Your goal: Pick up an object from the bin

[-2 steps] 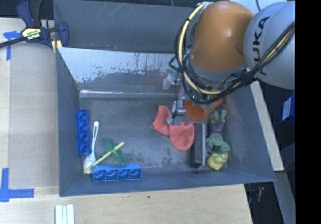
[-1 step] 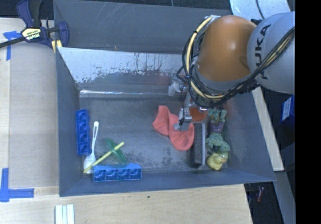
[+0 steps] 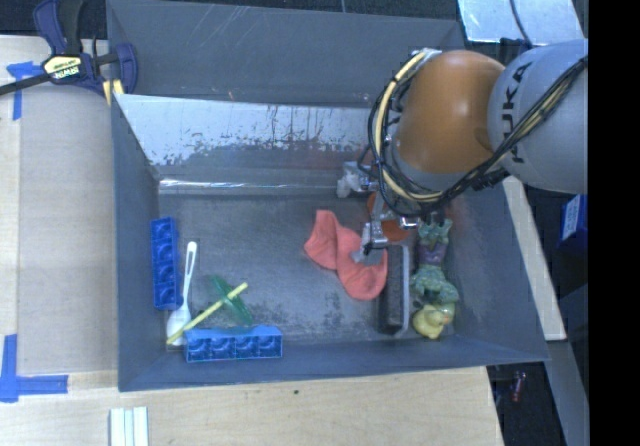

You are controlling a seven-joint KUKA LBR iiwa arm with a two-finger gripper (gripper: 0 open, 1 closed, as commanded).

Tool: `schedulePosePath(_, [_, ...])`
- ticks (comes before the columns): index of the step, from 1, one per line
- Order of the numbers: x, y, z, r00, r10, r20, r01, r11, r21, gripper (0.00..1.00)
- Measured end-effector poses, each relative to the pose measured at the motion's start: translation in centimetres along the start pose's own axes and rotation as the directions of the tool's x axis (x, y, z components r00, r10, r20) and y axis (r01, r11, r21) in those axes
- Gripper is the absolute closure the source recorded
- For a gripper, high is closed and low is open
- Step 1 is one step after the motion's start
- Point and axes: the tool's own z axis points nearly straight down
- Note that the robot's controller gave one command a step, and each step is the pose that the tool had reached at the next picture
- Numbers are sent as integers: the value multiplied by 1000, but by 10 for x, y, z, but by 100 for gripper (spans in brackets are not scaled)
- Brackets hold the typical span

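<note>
My gripper [image 3: 374,237] hangs low in the right half of the bin, under the arm's orange cover. Its tip sits at the upper right edge of a crumpled red cloth [image 3: 342,254] that lies on the bin floor. Just right of the gripper a black oblong bar [image 3: 392,296] lies lengthwise toward the front wall. Beside that bar is a green toy figure [image 3: 436,272], with a small yellow duck [image 3: 430,322] at its front end. Nothing shows as lifted off the floor.
At the bin's left a blue brick [image 3: 163,262] lies along the wall, and a second blue brick [image 3: 233,344] lies along the front. Between them are a white spoon [image 3: 185,292] and crossed green and yellow sticks [image 3: 226,304]. The arm covers the right rear corner.
</note>
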Motion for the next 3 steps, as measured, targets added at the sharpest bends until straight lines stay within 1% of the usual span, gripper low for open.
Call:
schedulePosePath(1, [20,-32,43,989,149,-12,-149,989,6,100])
schedulePosePath(2, [20,-32,43,989,149,-12,-149,989,6,100])
schedulePosePath(3, [22,-32,-14,989,146,-17,-146,989,6,100])
